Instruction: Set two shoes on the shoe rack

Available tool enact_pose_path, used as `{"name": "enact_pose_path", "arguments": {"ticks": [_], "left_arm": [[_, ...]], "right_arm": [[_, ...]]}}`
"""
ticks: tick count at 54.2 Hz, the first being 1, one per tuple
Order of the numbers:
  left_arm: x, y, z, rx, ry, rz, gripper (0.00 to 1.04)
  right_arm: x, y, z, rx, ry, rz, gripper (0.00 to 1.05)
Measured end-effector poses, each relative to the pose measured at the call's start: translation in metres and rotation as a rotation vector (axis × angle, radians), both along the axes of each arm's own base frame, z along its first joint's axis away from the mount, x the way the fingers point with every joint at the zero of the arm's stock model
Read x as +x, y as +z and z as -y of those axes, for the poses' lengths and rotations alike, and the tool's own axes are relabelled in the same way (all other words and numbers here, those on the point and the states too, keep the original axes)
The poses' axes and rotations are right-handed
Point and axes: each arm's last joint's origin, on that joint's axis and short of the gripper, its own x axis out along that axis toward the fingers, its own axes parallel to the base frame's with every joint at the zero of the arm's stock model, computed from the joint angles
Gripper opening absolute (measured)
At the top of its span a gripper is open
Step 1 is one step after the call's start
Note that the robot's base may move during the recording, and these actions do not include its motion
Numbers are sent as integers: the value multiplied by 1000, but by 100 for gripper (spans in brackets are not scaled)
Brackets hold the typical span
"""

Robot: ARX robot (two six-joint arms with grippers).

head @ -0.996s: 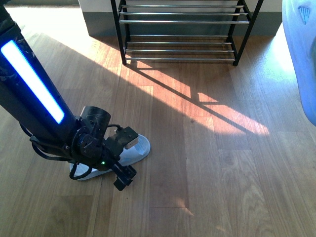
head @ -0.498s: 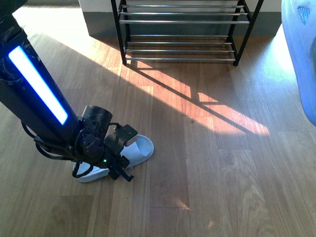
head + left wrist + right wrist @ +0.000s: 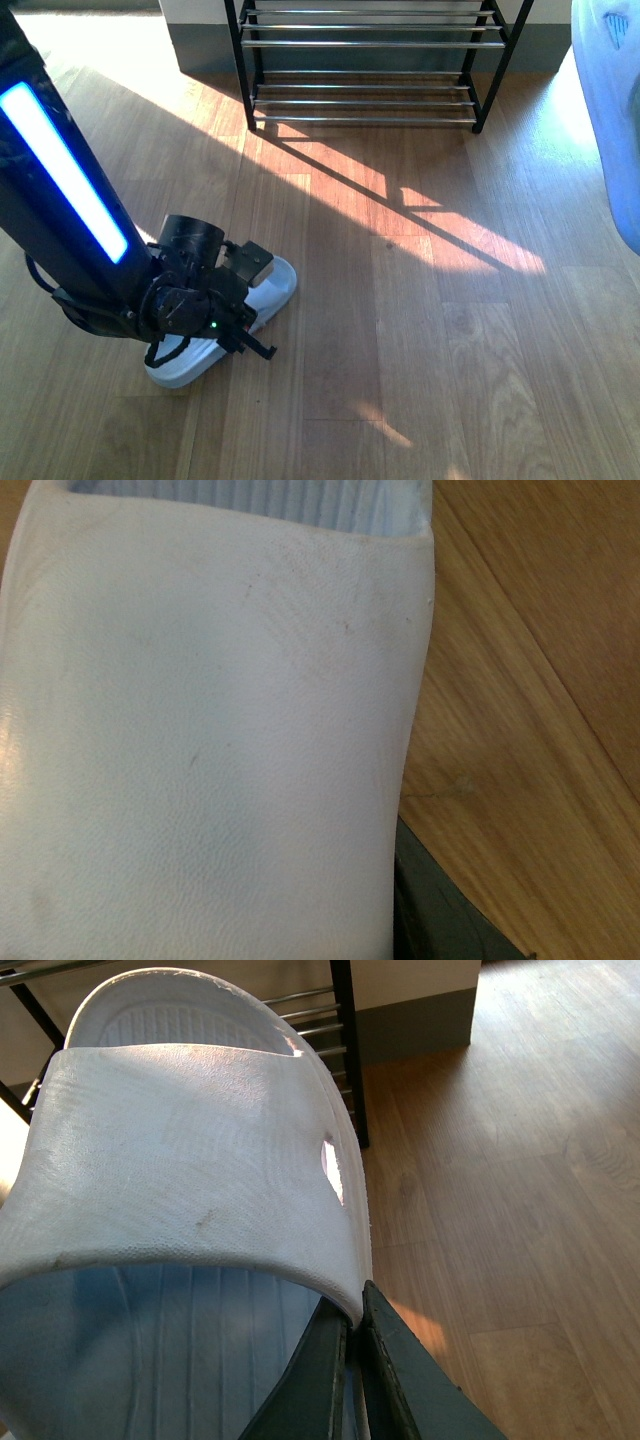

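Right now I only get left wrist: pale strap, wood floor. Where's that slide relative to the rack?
Observer: Front view shows the slide lying on the floor under the left end effector, well short of the shoe rack.
Operator: Lower tiers free?
Observer: There's no shoe on the tiers the front view shows.
Operator: Right arm?
Observer: In the right wrist view, the right end effector grips the second slide by the strap's edge, held up with the rack behind it.
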Motion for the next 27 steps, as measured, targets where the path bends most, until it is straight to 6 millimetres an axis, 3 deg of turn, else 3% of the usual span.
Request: {"name": "enact_pose_path", "arguments": {"ticks": [16,23,27], "left_arm": [[8,111,-12,-20,266,274,2],[-6,153,-20,-28,355,341,2],[-24,180,-26,-18,414,378,2]], "right_arm": [[0,0,0,0,0,0,1],[0,0,0,0,0,0,1],[0,0,0,0,0,0,1]]}}
